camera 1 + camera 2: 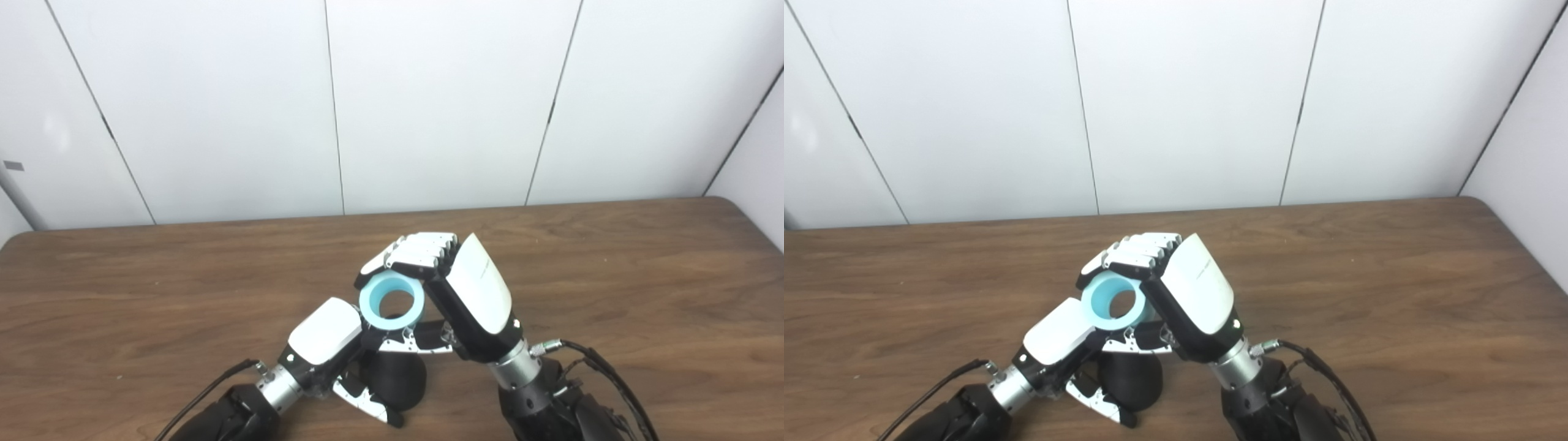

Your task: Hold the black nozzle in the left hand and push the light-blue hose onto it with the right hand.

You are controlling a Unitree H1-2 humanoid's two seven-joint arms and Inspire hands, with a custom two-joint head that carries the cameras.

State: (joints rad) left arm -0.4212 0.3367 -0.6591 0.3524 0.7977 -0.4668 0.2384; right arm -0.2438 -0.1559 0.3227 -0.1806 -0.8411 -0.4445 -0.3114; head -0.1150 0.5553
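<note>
Right hand (471,294) clasps the light-blue hose (392,300) just above the left hand's (334,343) clutched black nozzle (398,380).

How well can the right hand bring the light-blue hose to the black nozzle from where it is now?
Probably yes. The right hand holds the light-blue hose just above the black nozzle in the left hand, and nothing visible lies between them, though alignment is unclear.

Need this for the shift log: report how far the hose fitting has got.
Done: both parts are picked up. The left hand grips the black nozzle; the right hand holds the light-blue hose. In hand: hose raised just above the nozzle, its open end towards the camera. Left: whether it is pushed on is hidden, so likely still to do.
</note>
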